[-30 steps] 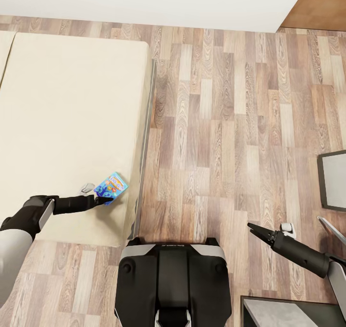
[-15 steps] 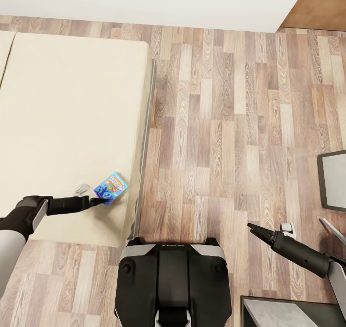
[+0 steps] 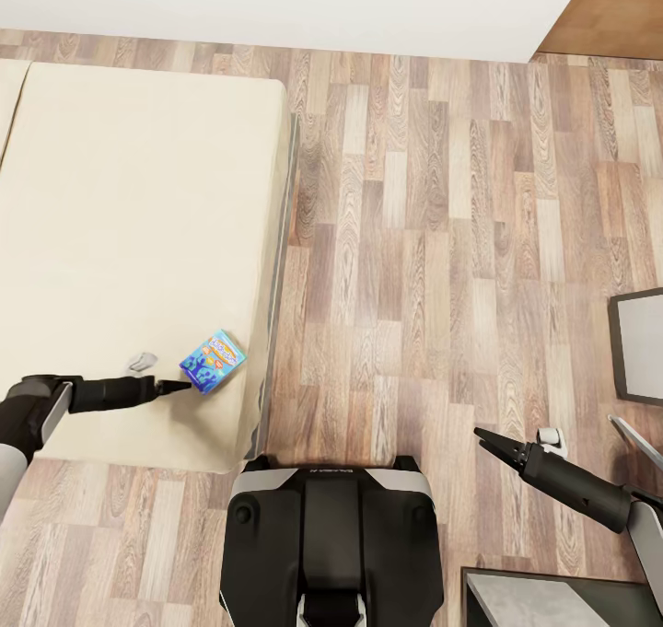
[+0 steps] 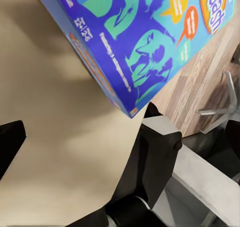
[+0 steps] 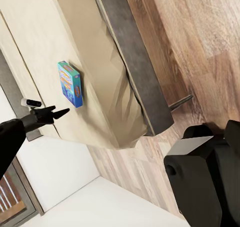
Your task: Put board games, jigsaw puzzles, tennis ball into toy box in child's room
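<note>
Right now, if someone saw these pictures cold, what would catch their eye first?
The bright blue cartoon game box lying near the edge of the big beige bed stands out against all that plain fabric. The left gripper sits just short of its near corner, jaws open, not touching it in the left wrist view. The right gripper hangs over the wood floor on the other side.

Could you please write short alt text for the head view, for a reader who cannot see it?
The left gripper reaches toward a light blue board game lying near the bed edge. The right gripper hangs over wood floor.
</note>
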Available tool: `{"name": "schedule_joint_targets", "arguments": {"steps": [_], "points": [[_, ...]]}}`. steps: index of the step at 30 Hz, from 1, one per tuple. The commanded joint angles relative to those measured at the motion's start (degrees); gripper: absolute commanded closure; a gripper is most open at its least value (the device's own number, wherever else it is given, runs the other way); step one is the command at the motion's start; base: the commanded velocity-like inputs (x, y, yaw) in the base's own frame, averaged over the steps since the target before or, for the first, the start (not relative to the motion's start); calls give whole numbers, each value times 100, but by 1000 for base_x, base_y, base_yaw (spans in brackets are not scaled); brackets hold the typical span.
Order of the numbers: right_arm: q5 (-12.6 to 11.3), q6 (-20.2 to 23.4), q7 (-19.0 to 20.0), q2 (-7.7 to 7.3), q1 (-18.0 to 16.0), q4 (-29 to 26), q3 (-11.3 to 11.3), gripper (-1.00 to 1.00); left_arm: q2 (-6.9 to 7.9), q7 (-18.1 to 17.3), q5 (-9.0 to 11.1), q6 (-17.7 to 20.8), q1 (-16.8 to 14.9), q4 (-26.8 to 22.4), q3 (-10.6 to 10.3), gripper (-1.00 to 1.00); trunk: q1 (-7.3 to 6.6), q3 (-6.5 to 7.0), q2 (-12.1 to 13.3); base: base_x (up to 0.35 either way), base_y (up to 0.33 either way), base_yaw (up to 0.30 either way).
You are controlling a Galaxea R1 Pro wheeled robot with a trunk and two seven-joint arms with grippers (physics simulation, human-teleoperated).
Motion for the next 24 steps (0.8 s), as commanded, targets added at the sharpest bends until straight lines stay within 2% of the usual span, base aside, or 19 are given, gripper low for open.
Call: {"name": "schedule_joint_targets", "arguments": {"steps": [1, 13, 19, 24], "points": [[6, 23, 20, 0, -2, 0, -4, -100, 18, -47, 4, 54, -1, -31, -3, -100, 4, -5, -9, 0, 0, 0], [6, 18, 13, 0, -2, 0, -3, -100, 112, -267, -7, 118, -4, -292, 1, -100, 4, -5, -9, 0, 0, 0], [6, 17, 11, 1, -2, 0, -3, -100, 95, -208, -7, 130, -28, -309, 16, -100, 4, -5, -9, 0, 0, 0], [6, 17, 11, 1, -2, 0, -3, -100, 73, -11, -6, 211, -54, -313, 26, -100, 4, -5, -9, 0, 0, 0]]}}
